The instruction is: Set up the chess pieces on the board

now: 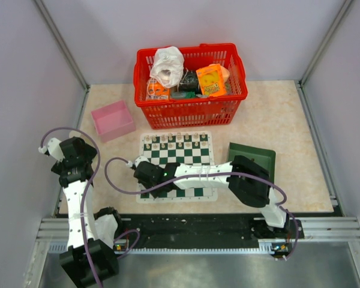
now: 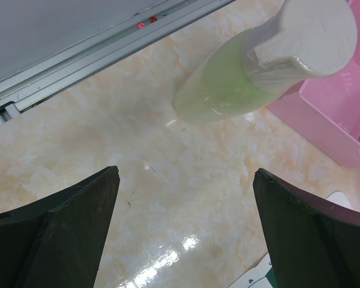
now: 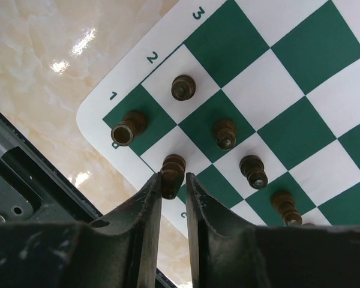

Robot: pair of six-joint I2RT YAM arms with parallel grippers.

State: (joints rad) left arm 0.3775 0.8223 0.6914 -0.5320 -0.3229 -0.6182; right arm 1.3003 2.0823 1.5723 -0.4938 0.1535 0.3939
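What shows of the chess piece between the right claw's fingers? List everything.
The chess piece is small, dark brown, apparently turned wood, with a rounded, ringed base. It stands about upright, its upper part between the fingers of the right claw, which close on both its sides. It is at the edge of the board, over the white square next to the corner square numbered 1. No other piece touches it.

A glossy cream marble-patterned tabletop (image 1: 288, 120) shows bright patches of reflected light. Plain pale grey walls (image 1: 186, 24) rise behind it and on both sides, with slanting metal posts (image 1: 60, 42) at its far corners. A ribbed aluminium rail (image 1: 324, 231) runs along its near edge.
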